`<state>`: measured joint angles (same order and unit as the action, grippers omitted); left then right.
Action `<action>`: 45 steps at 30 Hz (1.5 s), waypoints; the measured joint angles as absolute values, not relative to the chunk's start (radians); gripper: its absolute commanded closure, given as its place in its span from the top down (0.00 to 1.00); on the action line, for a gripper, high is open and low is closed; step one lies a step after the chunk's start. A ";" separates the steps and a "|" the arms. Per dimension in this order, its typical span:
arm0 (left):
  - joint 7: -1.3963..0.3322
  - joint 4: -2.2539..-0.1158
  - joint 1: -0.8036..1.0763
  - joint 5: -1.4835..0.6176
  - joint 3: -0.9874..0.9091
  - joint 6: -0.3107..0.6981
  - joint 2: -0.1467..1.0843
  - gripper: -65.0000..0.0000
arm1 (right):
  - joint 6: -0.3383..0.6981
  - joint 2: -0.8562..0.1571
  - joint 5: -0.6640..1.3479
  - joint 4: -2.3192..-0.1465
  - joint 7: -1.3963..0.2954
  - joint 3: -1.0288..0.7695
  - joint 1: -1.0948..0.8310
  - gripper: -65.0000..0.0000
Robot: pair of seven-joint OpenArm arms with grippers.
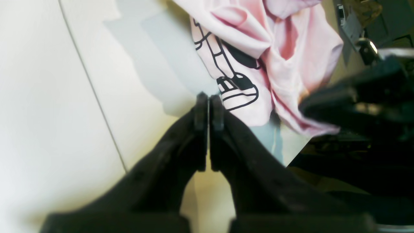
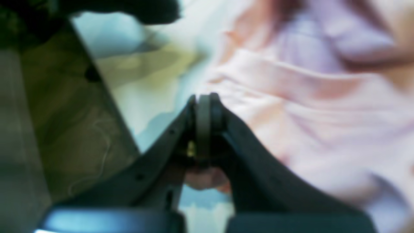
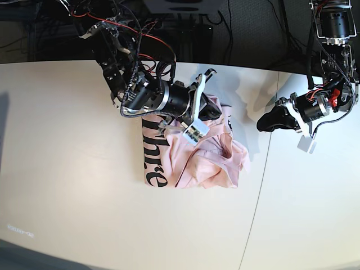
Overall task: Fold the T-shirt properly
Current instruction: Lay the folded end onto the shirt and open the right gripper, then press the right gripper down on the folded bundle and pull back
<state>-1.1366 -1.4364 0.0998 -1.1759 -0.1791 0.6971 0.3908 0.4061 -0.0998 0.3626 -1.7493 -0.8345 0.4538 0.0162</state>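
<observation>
Over the far part of the crumpled T-shirt [image 2: 323, 106], the right gripper [image 2: 204, 100] has its dark fingers [image 2: 216, 111] pressed together; a small fold of pink cloth shows just below the closed tips, so it seems pinched on the fabric, though that view is blurred. In the base view this gripper [image 3: 212, 111] sits on the T-shirt's far side, its cylindrical wrist wrapped in black and red cables.

The left gripper [image 1: 209, 98] holds nothing; its matte black, tapering fingers [image 1: 200, 113] are shut flat against each other with only a hairline seam between them. It hovers apart from the T-shirt [image 1: 275, 58], off to the garment's side over the table [image 1: 48, 97].

The T-shirt [image 3: 202, 160] lies bunched in a soft heap near the middle of the table [image 3: 67, 197], pale pink cotton with deep folds and rounded creases. Bold black lettering runs along one edge of it. The table is smooth and off-white, with a thin seam line beside the T-shirt.
</observation>
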 measured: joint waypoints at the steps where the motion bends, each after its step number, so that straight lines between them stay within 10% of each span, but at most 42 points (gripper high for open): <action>1: -1.137 -1.436 0.099 -1.176 -0.179 0.697 0.391 0.02 | 0.406 -0.100 0.363 -1.749 -0.829 0.472 0.016 0.00; 45: -1.137 -1.436 0.079 -1.171 -0.179 0.697 0.405 0.02 | 0.411 -0.016 0.266 -1.439 -0.732 0.299 0.300 0.00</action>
